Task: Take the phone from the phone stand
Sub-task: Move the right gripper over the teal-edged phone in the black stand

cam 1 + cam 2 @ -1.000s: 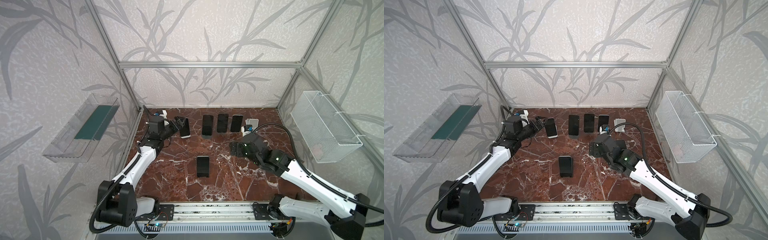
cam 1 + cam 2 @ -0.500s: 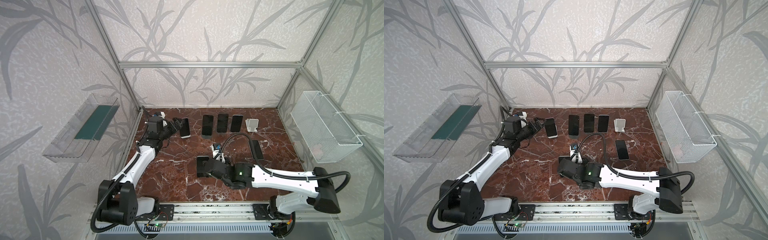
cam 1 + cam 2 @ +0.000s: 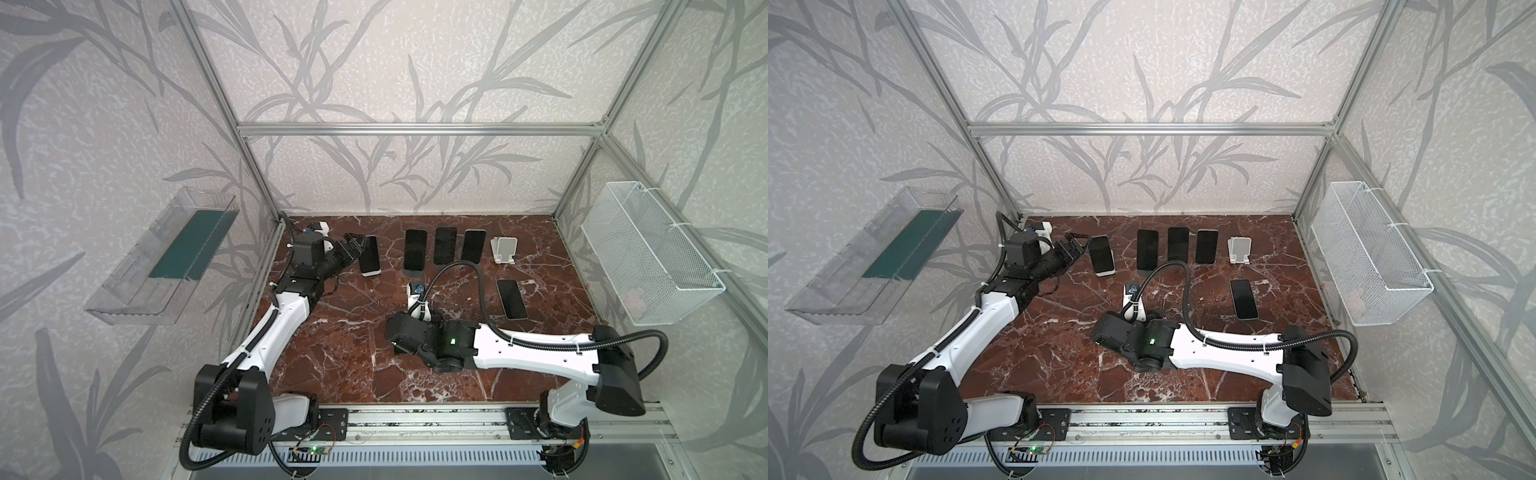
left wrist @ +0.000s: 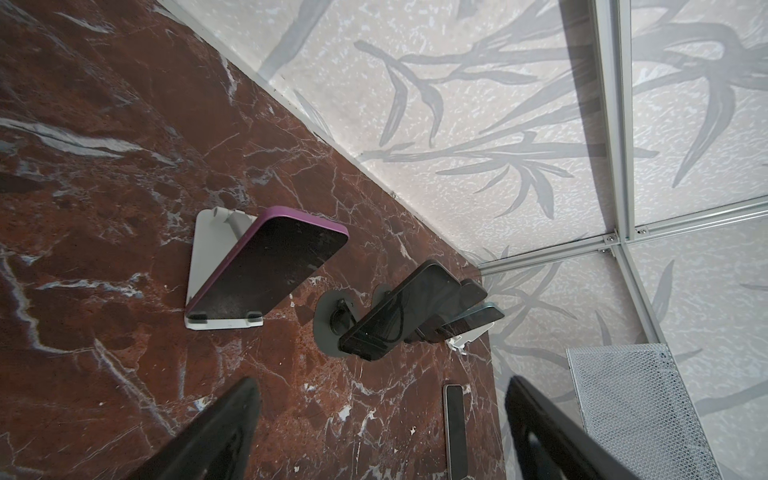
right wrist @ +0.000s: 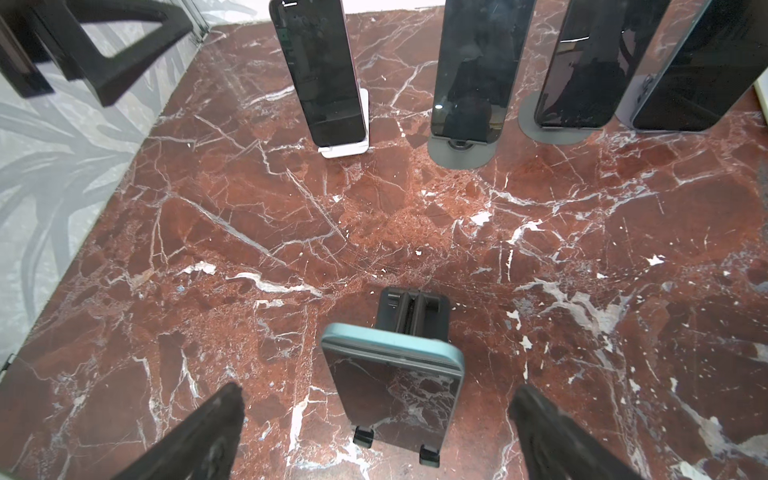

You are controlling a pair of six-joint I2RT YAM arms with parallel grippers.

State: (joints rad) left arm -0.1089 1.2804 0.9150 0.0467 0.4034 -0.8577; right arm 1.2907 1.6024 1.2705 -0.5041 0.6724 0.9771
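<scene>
Teal-edged, the dark-glass phone (image 5: pixel 392 395) leans on its black folding stand (image 5: pixel 413 309) between my right gripper's (image 5: pixel 376 392) spread fingers, untouched, hidden beneath that arm in both top views; my left gripper (image 4: pixel 382 382) gapes near a purple-edged phone (image 4: pixel 270 266), on red-brown marble (image 5: pixel 291 232), leaf-patterned walls (image 3: pixel 415 83) around.

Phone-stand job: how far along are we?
Done: flat phone lies near the empty white stand. In hand: right gripper, fingers open either side of the teal phone on its black stand, no grip yet; left gripper open, facing the purple phone. Left: those two plus three back-row phones, all on stands.
</scene>
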